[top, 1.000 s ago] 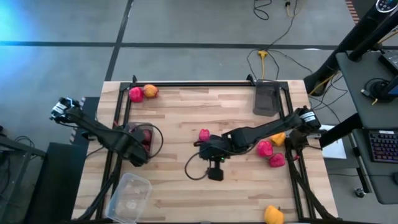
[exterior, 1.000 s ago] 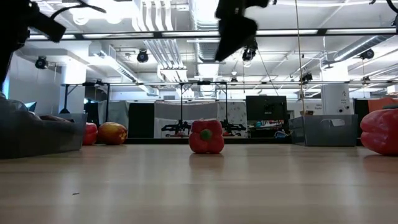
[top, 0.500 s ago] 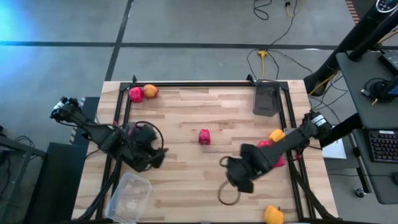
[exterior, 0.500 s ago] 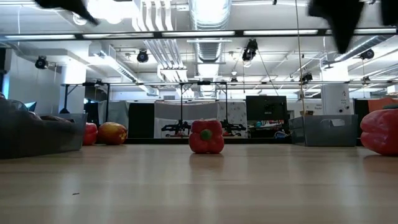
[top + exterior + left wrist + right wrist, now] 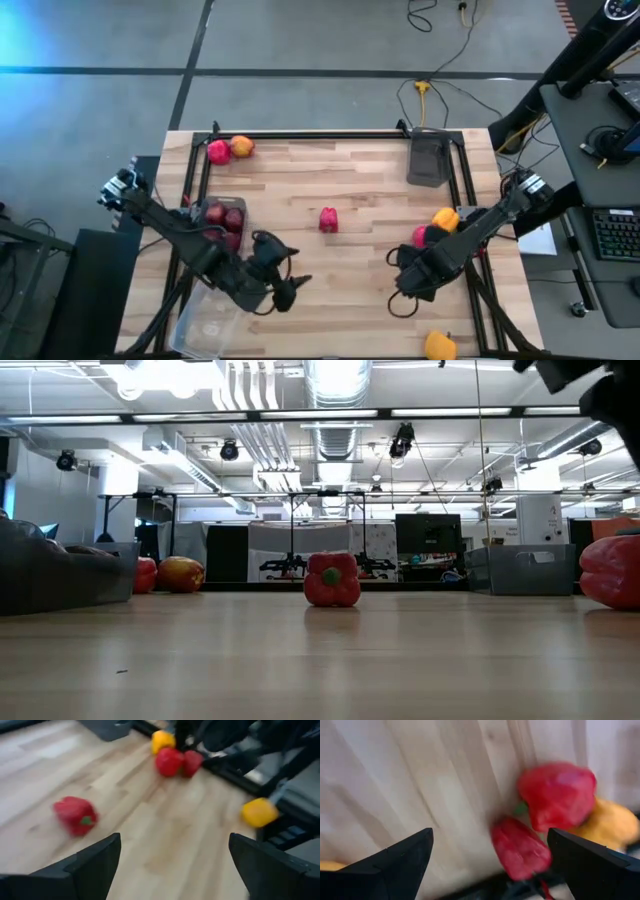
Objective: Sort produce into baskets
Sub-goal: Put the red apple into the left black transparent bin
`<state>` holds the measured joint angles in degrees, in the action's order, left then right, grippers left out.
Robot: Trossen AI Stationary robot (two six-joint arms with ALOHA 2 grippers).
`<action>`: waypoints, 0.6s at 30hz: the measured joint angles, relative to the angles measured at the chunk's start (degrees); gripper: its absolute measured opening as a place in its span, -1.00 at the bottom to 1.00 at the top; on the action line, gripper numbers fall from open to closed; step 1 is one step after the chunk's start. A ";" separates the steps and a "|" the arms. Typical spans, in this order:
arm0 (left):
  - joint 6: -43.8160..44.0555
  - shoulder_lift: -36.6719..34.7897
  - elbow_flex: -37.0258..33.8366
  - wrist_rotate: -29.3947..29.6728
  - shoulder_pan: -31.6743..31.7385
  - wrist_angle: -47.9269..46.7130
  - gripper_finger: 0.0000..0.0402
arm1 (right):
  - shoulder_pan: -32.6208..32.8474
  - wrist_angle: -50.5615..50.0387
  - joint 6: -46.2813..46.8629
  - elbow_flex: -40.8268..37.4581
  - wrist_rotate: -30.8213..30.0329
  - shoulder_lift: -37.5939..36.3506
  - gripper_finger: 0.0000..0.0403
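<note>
the right claw (image 5: 408, 283) hung with its fingers wide apart and empty over the near right part of the wooden surface (image 5: 340, 180), while the left claw (image 5: 283, 290), likewise spread and holding nothing, hovered near the front left, just beside the clear tub (image 5: 205, 320). close to the right claw, toward the right edge, lay a cluster of two red peppers (image 5: 555, 795) and a yellow-orange pepper (image 5: 445, 218), touching one another; the right wrist view looked straight onto them past that arm's own fingers. a lone red pepper (image 5: 328, 219) lay on its side at mid-surface, between the two arms and somewhat farther from each. another yellow-orange pepper (image 5: 438, 345) rested at the near right corner, and a red and orange pair (image 5: 229, 150) at the far left. dark maroon pieces (image 5: 222, 216) already filled the left grey tray; the other grey tray (image 5: 428, 158) stood at the far right. by this layout the right arm was plainly the nearer one to the cluster, which lay just right of and beyond its claw
</note>
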<state>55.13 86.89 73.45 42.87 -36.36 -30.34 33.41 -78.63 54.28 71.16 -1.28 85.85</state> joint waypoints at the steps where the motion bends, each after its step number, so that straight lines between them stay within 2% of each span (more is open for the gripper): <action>1: -0.09 -0.04 0.92 0.11 0.20 -2.42 0.75 | -0.85 1.70 -0.19 -0.29 -0.25 -1.12 0.91; 5: -1.87 -2.86 4.90 0.97 4.00 -15.84 0.75 | -6.32 6.92 -2.90 -0.53 -3.55 -4.65 0.91; 10: -6.78 -8.13 8.80 0.67 19.04 -33.64 0.75 | -14.69 17.93 -10.71 -0.48 -12.07 -6.73 0.91; 14: -17.63 -11.24 6.82 -3.86 31.66 -36.05 0.75 | -18.90 32.93 -17.93 -0.38 -13.66 -7.55 0.91; 18: -24.96 -12.89 1.76 -9.43 42.36 -34.39 0.75 | -21.13 43.15 -19.34 -0.36 -13.36 -7.06 0.91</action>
<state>30.17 74.00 75.21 33.44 6.00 -64.73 12.28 -35.48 34.94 70.81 -14.63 78.79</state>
